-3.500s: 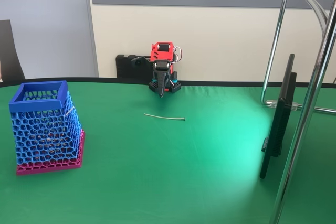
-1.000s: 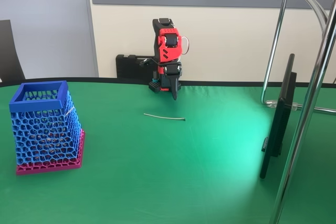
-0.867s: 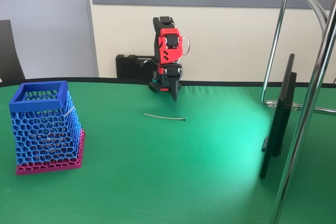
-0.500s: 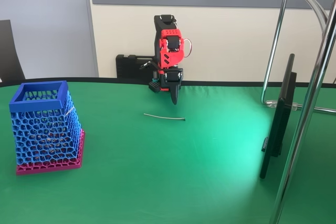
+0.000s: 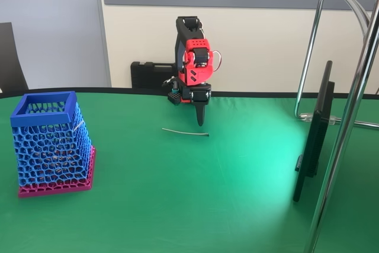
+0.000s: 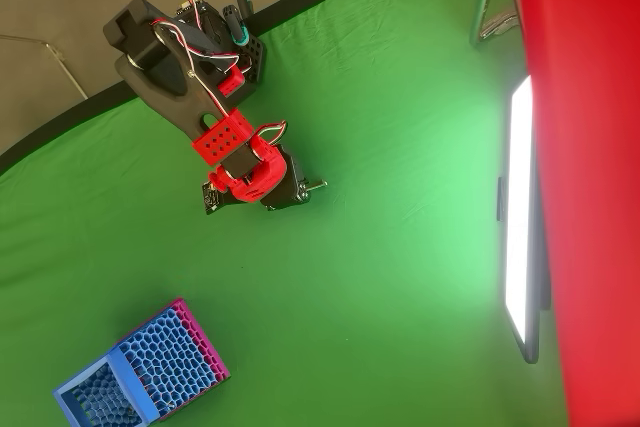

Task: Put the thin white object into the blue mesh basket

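The pincer (image 5: 200, 121) hangs from the red and black arm (image 5: 194, 66) with its dark fingers pointing straight down at the green table (image 5: 225, 194); in the fixed view they read as one narrow tapering tip with no gap visible between them, but the jaws are slightly open and hold nothing. The tip hovers just above the cloth. From the tip, at about 7 o'clock in the fixed view and just beside it, lies the thin white object (image 5: 185, 132), flat on the cloth, running nearly level from left to right with its right end almost under the pincer; the tip does not touch it. In the overhead view the pincer (image 6: 283, 194) sits under the red wrist block, and the stick's end shows to the right of the pincer there. Much farther out, at about 8 o'clock from the pincer in the fixed view, the blue mesh basket (image 5: 45, 103) stands upright on its pink base near the table's left edge, well apart from the stick; in the overhead view the basket (image 6: 98, 393) is at about 7 o'clock from the arm. At 3 o'clock in the fixed view a dark flat panel (image 5: 314, 140) stands on edge beside chrome stand tubes (image 5: 346, 128).
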